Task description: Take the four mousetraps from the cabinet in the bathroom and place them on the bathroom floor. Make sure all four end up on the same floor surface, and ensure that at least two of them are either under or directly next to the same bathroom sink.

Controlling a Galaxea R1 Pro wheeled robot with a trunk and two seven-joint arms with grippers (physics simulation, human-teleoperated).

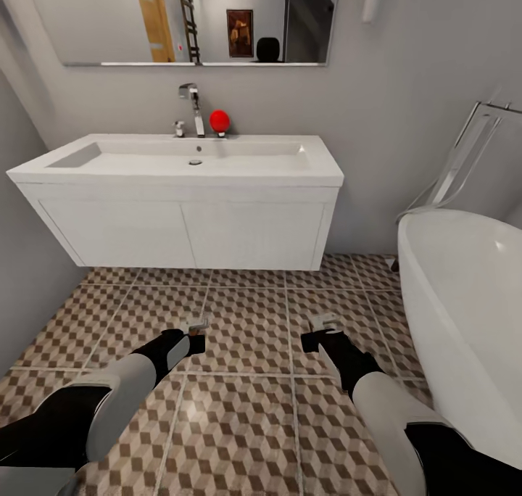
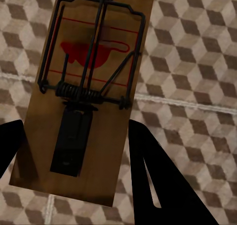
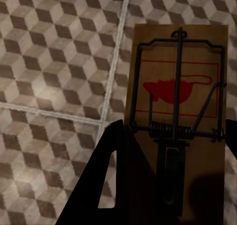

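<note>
While no lettering is legible, each mousetrap bears a red mouse silhouette: the left gripper (image 2: 74,151) pinches one mousetrap (image 2: 84,111), the right gripper (image 3: 173,156) the other mousetrap (image 3: 180,101). Both hang above the cube-patterned bathroom floor (image 1: 246,336), before the white wall-hung sink (image 1: 181,191); a bathtub (image 1: 464,300) stands rightward.

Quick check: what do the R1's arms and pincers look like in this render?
Both arms have glossy white shells with black sections at the joints and black wrists. The left pincer and right pincer have black tips; up close the fingers are flat matte black wedges. No cables or markings visible.
</note>
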